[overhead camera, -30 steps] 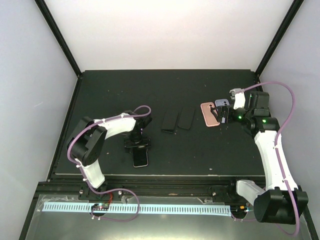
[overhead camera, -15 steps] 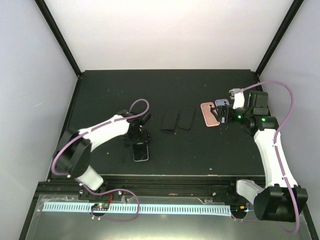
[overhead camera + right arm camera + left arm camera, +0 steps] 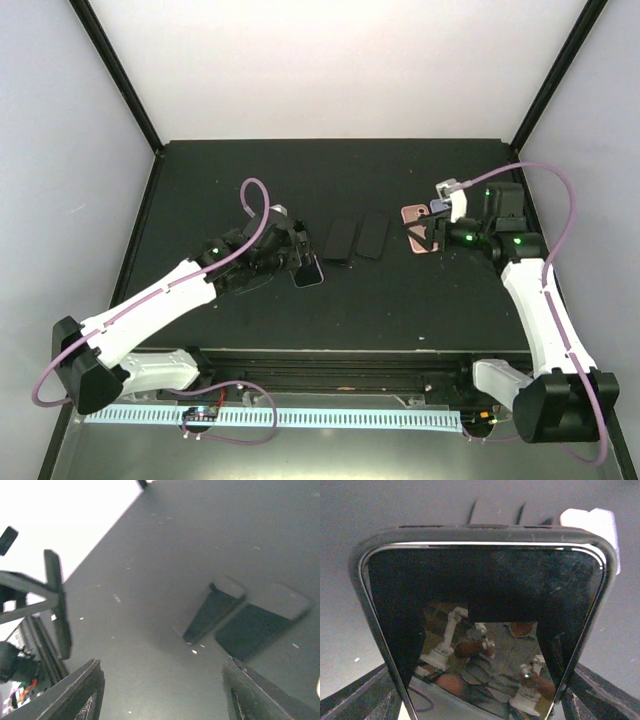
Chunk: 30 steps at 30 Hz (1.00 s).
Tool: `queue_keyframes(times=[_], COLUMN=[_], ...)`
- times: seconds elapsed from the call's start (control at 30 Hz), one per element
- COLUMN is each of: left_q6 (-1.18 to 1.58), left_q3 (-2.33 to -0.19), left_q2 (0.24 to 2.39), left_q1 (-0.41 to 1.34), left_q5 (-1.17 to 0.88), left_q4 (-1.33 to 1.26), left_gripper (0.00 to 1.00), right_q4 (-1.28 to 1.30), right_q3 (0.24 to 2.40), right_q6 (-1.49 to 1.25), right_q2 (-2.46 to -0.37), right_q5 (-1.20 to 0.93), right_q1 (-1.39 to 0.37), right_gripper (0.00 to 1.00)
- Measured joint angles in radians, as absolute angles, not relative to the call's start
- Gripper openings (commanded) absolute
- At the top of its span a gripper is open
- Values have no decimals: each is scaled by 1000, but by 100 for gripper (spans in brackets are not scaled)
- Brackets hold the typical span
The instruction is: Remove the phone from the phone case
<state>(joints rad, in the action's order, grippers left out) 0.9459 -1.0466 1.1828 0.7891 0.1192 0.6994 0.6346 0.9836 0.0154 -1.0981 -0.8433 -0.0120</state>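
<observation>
Left wrist | cased phone — clamped inside left tool

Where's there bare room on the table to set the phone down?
Crowded: the middle row, from the cased phone past two dark slabs to the pink case. Bare: the table behind that row, and the near stretch in front of the slabs.

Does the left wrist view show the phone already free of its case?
No, the dark case wraps the phone along every visible screen edge.
</observation>
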Motion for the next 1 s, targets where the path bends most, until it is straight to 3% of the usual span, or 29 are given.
queue_keyframes(times=[0.37, 0.6, 0.83, 0.9, 1.0], left_q6=[1020, 1040, 1056, 1060, 1067], left_q3=[-1109, -1131, -1131, -1131, -1131], left_q2=[1163, 1177, 1189, 1192, 1193], left_q1=[870, 899, 917, 920, 925], left_q5=[254, 337, 344, 344, 345], left_q4=[461, 390, 381, 379, 378], left_gripper=[56, 57, 57, 57, 57], right_q4=[476, 445, 409, 392, 376], right_q3=[970, 1039, 1041, 1039, 1034], right_q6=[-75, -116, -137, -139, -144], right_q2=[-1095, -1206, -1212, -1204, -1180], right_q5=[-752, -654, -681, -691, -682], right_q1=[-420, -527, -540, -548, -569], right_gripper=[59, 43, 43, 33, 10])
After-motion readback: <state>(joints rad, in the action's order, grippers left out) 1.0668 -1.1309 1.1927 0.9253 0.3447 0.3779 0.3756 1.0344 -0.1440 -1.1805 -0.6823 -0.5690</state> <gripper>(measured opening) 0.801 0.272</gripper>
